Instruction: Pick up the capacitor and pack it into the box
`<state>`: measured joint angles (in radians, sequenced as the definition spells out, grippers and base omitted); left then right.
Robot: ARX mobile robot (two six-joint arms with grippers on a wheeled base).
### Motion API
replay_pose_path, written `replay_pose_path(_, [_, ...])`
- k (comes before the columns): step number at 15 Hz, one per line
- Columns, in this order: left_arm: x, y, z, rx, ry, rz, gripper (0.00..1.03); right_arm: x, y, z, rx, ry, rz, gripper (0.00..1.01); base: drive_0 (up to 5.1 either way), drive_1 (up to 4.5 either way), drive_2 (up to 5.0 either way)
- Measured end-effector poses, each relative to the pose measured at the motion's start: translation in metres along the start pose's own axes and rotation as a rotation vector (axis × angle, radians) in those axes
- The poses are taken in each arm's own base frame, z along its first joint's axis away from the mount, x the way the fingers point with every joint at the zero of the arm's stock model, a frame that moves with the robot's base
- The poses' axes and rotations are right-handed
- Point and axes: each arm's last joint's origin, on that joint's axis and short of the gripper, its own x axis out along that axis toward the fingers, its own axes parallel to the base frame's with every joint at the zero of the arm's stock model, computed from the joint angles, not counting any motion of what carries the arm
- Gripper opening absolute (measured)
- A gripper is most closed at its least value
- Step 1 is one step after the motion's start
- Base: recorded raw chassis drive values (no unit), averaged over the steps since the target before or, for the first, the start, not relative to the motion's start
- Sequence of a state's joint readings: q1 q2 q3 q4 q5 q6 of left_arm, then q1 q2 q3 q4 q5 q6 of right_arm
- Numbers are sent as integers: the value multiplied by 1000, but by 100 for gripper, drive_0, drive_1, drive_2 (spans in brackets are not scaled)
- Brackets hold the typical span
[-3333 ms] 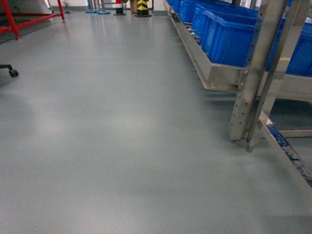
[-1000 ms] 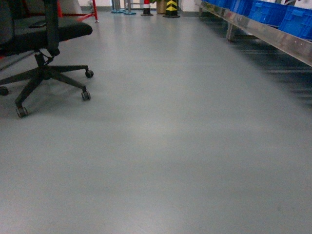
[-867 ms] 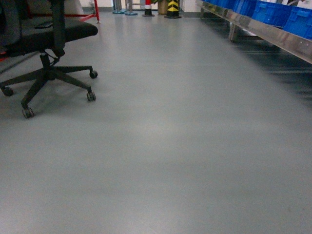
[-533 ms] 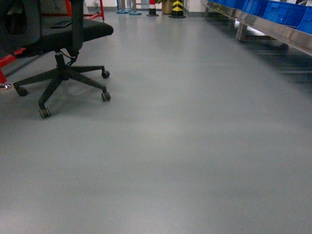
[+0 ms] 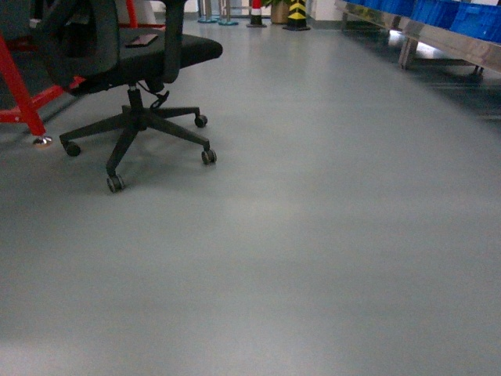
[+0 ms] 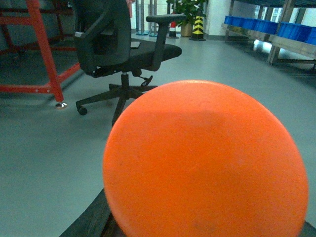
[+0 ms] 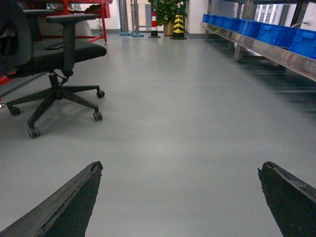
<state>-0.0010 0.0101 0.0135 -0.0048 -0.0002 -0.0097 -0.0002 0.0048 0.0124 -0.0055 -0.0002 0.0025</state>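
Observation:
The capacitor (image 6: 207,163), an orange thing with a smooth round face, fills most of the left wrist view and hangs above the floor right in front of the camera. It covers my left gripper's jaws; only a dark finger (image 6: 91,222) shows at its lower left edge, against it. In the right wrist view my right gripper (image 7: 180,168) is open wide, its two dark fingertips far apart over bare grey floor with nothing between them. The box is out of view. Neither gripper shows in the head view.
A black office chair (image 5: 129,59) on castors stands at the left, with a red metal frame (image 5: 19,86) behind it. A steel rack with blue crates (image 7: 274,34) runs along the right. Striped posts (image 5: 297,12) stand far back. Grey floor (image 5: 313,235) lies ahead.
The head view has swung left: the office chair has slid rightward and nearer in the frame, the red frame has come in, and the rack with blue crates has drifted to the right edge.

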Motion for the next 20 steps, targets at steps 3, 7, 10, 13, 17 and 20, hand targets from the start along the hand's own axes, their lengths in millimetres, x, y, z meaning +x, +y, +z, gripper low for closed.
replay_pose_path(3, [0,0,0,0,2,0,44,0,0,0,0,-1,0,98,-500,245,245])
replay_pose_path(7, [0,0,0,0,0,0,44,0,0,0,0,0,0,98,-500,245,245])
replay_pose_path(10, [0,0,0,0,3,2,44,0,0,0,0,-1,1,98,-500,245,245])
replay_pose_path(13, [0,0,0,0,0,0,44,0,0,0,0,-1,-1,98,-492,254,254])
replay_pose_path(17, [0,0,0,0,3,2,44,0,0,0,0,0,-1,98,-499,247,247])
replay_pose_path(20, [0,0,0,0,1,0,44,0,0,0,0,-2,0,98,-503,242,242])
